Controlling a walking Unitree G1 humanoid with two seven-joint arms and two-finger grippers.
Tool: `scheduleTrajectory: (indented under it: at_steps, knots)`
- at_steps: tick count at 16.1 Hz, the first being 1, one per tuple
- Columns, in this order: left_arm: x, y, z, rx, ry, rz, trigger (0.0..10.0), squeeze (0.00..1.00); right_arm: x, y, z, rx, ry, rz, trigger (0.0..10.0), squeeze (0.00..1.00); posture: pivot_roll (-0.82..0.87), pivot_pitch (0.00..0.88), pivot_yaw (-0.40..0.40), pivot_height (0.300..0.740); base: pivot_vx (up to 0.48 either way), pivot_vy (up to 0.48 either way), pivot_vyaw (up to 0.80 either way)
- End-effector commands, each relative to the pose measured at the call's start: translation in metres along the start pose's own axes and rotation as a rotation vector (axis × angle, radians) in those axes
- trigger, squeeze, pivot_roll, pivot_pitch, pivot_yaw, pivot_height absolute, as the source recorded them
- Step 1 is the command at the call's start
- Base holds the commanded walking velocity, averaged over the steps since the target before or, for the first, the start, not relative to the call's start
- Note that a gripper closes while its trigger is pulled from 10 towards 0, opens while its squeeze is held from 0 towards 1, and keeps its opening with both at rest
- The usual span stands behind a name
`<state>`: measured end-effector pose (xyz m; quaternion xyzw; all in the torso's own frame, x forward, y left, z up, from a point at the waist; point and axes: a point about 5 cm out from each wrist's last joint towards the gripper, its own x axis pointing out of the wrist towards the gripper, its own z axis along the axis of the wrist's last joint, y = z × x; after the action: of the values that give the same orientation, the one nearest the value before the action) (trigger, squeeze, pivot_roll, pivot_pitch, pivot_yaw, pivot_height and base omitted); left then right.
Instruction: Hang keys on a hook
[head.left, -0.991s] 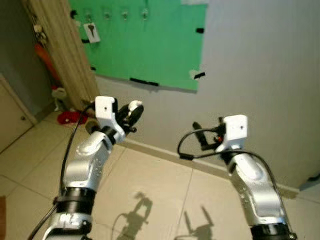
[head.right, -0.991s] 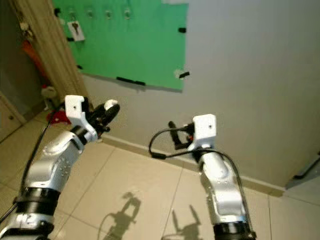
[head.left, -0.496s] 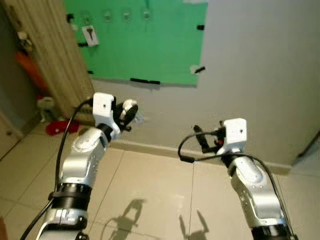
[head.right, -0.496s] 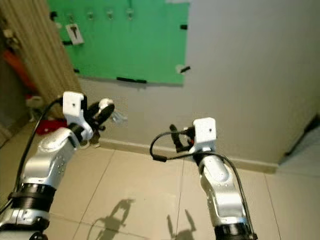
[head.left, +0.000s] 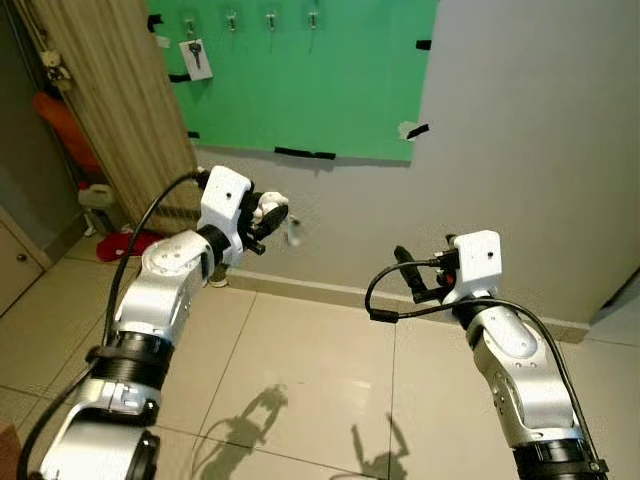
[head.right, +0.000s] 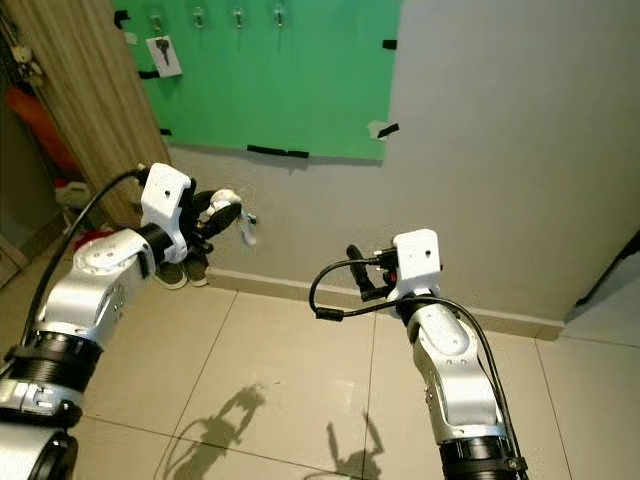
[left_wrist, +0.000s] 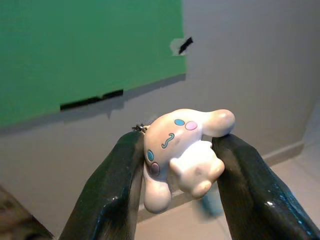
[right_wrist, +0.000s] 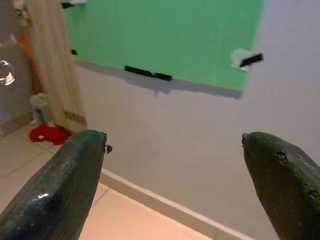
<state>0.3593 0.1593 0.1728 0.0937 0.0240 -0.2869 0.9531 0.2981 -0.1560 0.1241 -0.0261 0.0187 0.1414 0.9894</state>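
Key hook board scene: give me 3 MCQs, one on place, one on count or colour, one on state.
1. Where do the hooks sit?
A. Along the top of the green board
B. On the floor
C. On the wooden door frame

2. How many hooks already carry a key?
A. None
B. One
C. Three

3. What state is the left gripper in?
A. Open, holding nothing
B. Shut on the white plastic keychain
C. Hooked on the board

Answers:
1. A: the hooks run in a row across the top of the green board.
2. A: no hook bears a key; the leftmost only has a card with a key picture under it.
3. B: the left gripper clamps the white plastic keychain between its fingers; the right gripper is open.
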Motion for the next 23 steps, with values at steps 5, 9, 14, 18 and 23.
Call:
scheduleTrajectory:
  at_steps: [5,9,14,18,23]
  knots:
    - [0.001,0.01,0.025,0.156,-0.013,-0.221,10.0,0.0,0.0,0.0,0.013,-0.054,0.013,0.19,10.0,0.0,-0.03,0.0,0.106,0.74,0.0,0.0,0.0]
    - [0.003,0.003,0.039,0.218,-0.057,-0.399,10.0,0.0,0.003,0.003,0.034,-0.126,-0.003,0.337,10.0,0.0,-0.04,0.0,0.113,0.74,0.0,0.0,0.0]
    - [0.006,-0.016,0.049,0.181,-0.059,-0.705,10.0,0.0,0.016,0.02,0.064,-0.21,-0.034,0.533,10.0,0.0,-0.04,0.0,0.126,0.74,0.0,0.0,0.0]
    - [0.009,-0.021,0.06,0.162,-0.097,-0.793,10.0,0.0,0.017,0.026,0.072,-0.233,-0.025,0.622,10.0,0.0,-0.03,0.0,0.127,0.74,0.0,0.0,0.0]
    - [0.009,-0.02,0.071,0.098,-0.159,-0.861,10.0,0.0,0.017,0.033,0.082,-0.233,-0.035,0.685,10.0,0.0,-0.03,0.0,0.135,0.74,0.0,0.0,0.0]
